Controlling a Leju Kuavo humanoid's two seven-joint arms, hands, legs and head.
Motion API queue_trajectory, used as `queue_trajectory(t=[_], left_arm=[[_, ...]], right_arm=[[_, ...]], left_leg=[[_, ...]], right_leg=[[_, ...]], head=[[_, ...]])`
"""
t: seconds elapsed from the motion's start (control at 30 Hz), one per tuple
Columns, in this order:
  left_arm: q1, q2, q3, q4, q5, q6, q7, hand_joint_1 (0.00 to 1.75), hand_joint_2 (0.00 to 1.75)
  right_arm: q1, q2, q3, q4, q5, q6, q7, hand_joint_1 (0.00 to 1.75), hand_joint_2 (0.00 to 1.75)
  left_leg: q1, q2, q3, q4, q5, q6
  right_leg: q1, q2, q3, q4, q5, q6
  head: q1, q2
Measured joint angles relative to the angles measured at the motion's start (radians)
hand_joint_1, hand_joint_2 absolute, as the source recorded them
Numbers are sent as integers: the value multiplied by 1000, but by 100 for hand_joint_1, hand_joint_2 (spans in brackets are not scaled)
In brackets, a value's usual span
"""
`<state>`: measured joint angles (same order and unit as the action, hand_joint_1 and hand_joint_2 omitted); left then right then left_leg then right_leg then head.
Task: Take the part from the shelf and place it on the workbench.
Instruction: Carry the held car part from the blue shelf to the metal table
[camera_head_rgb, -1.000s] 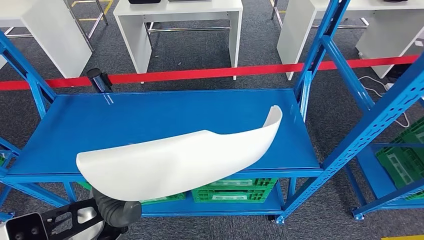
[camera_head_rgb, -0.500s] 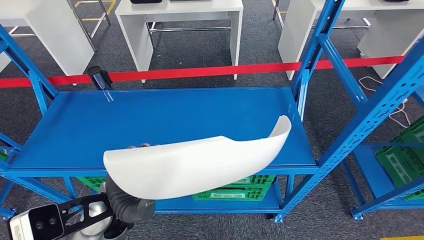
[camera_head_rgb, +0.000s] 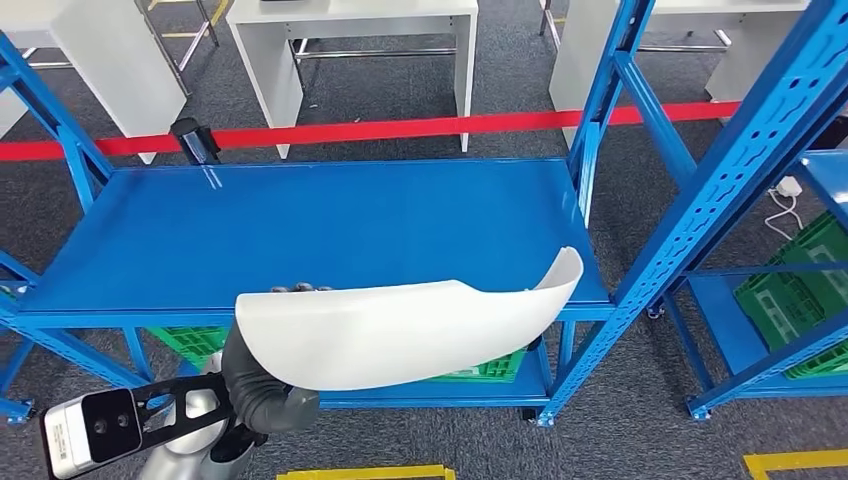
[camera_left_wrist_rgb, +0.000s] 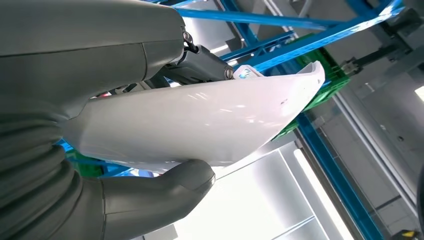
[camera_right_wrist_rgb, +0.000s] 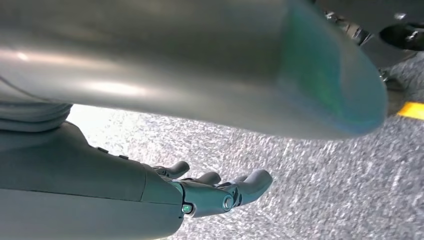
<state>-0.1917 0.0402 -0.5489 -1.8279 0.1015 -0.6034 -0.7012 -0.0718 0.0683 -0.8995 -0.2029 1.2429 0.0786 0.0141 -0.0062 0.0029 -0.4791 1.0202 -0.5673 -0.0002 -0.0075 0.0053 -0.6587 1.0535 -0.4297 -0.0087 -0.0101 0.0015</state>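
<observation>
A long curved white part (camera_head_rgb: 410, 330) hangs in front of the blue shelf (camera_head_rgb: 310, 225), clear of its top board. My left hand (camera_head_rgb: 262, 385) grips the part at its near left end, fingertips over its upper edge and thumb under it. In the left wrist view the thumb (camera_left_wrist_rgb: 165, 192) presses the part (camera_left_wrist_rgb: 210, 120) from one side and dark fingers (camera_left_wrist_rgb: 200, 67) from the other. My right hand (camera_right_wrist_rgb: 220, 192) hangs by my side above grey carpet, fingers loosely apart and holding nothing.
Green crates (camera_head_rgb: 490, 365) sit on the shelf's lower level, more crates (camera_head_rgb: 800, 300) on the rack at right. Blue uprights (camera_head_rgb: 720, 190) stand at right. A red tape line (camera_head_rgb: 400, 128) and white tables (camera_head_rgb: 350, 40) lie beyond. Yellow floor marks (camera_head_rgb: 360, 472) are near my feet.
The part has come toward me and to the right, off the shelf board, still in my left hand. The whole view has shifted, so the camera has moved too.
</observation>
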Motion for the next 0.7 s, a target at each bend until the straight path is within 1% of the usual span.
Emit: queue_trajectory(t=[0.03,0.07,0.1,0.13,0.17,0.2,0.23,0.27,0.3,0.33,0.37,0.4,0.43,0.47,0.5,0.53,0.57,0.6,0.63,0.67,0.7], left_arm=[[-1,0,0,1,0,-2,0,175,175],[-3,0,0,3,-1,-6,-1,175,175],[-5,-1,0,6,-3,-9,0,175,175],[-8,-3,0,8,-5,-13,0,175,175],[-11,-5,0,11,-6,-17,0,175,175],[-14,-6,0,15,-8,-23,0,175,175],[-17,-7,-1,18,-10,-29,0,175,175],[-20,-7,-1,22,-12,-35,1,175,175],[-22,-7,-2,26,-15,-41,1,175,175],[-25,-8,-3,29,-17,-45,1,175,175],[-28,-8,-4,32,-19,-50,1,175,175],[-33,-9,-5,34,-21,-54,1,175,175],[-41,-11,-6,36,-22,-58,1,175,175],[-50,-13,-7,39,-22,-61,1,175,175],[-59,-15,-10,41,-20,-64,1,175,175],[-67,-16,-13,44,-18,-68,1,175,175],[-73,-17,-16,47,-15,-71,1,175,175],[-77,-17,-18,50,-12,-74,0,175,175],[-80,-18,-19,53,-10,-76,1,175,175],[-84,-17,-20,56,-7,-78,1,175,175],[-87,-17,-20,58,-6,-80,1,175,175]], right_arm=[[0,-2,-1,0,-1,0,-1,0,0],[1,-4,-2,0,-2,1,0,0,0],[1,-6,-3,0,-3,1,1,0,0],[3,-9,-4,0,-4,2,3,0,0],[4,-12,-4,0,-4,4,5,0,0],[4,-14,-5,0,-5,7,7,0,0],[4,-17,-5,0,-6,10,9,0,0],[4,-21,-5,0,-7,11,9,0,0],[4,-24,-6,0,-9,12,10,0,0],[4,-27,-7,0,-11,12,10,0,0],[4,-30,-8,0,-14,11,10,0,0],[3,-32,-11,0,-18,11,9,0,0],[2,-35,-15,0,-23,11,7,0,0],[0,-36,-20,0,-28,11,5,0,0],[-1,-36,-25,0,-33,11,4,0,0],[-2,-37,-29,0,-37,11,2,0,0],[-2,-37,-33,0,-41,11,0,0,0],[-2,-37,-37,0,-45,11,-5,0,0],[-2,-38,-41,0,-48,12,-10,0,0],[-3,-39,-45,0,-50,12,-15,0,0],[-4,-40,-49,0,-51,12,-20,0,0]], left_leg=[[-3,0,-5,-1,10,2],[-2,1,-10,-7,18,8],[0,2,-17,-11,29,16],[2,4,-27,-15,41,24],[5,5,-38,-18,54,29],[4,6,-51,-17,65,33],[4,7,-64,-16,75,34],[4,8,-79,-14,85,34],[3,9,-93,-11,95,34],[4,10,-109,-6,103,32],[5,11,-124,1,110,29],[5,11,-137,8,115,26],[5,11,-148,16,120,21],[4,11,-155,22,125,16],[3,11,-159,25,131,10],[3,11,-160,24,138,3],[3,10,-161,23,144,-3],[4,9,-165,26,141,-9],[5,7,-172,40,121,-14],[7,5,-185,74,84,-20],[9,3,-200,125,36,-25]], right_leg=[[-1,-1,1,-4,7,7],[-3,-1,-1,-6,12,14],[-3,-1,-5,-3,5,19],[-3,-1,-13,14,-20,24],[-4,-1,-26,50,-61,27],[-4,-1,-43,103,-110,31],[-4,-1,-60,166,-153,34],[-4,-1,-71,222,-177,36],[-4,-1,-70,255,-180,38],[-5,-1,-50,252,-163,39],[-5,-1,-11,212,-137,40],[-6,-2,41,145,-122,39],[-4,-1,91,75,-116,36],[-3,-1,125,22,-119,30],[0,0,141,-7,-127,23],[3,1,143,-14,-126,16],[2,0,138,-16,-120,8],[0,-1,133,-18,-111,2],[-2,-2,126,-21,-101,-6],[-4,-4,116,-23,-89,-12],[-4,-5,104,-23,-78,-15]], head=[[-1,0],[-2,0],[-2,0],[0,0],[2,0],[3,0],[5,0],[5,0],[5,0],[5,0],[5,0],[5,0],[5,0],[4,0],[5,0],[5,0],[6,0],[6,0],[5,0],[3,0],[2,0]])
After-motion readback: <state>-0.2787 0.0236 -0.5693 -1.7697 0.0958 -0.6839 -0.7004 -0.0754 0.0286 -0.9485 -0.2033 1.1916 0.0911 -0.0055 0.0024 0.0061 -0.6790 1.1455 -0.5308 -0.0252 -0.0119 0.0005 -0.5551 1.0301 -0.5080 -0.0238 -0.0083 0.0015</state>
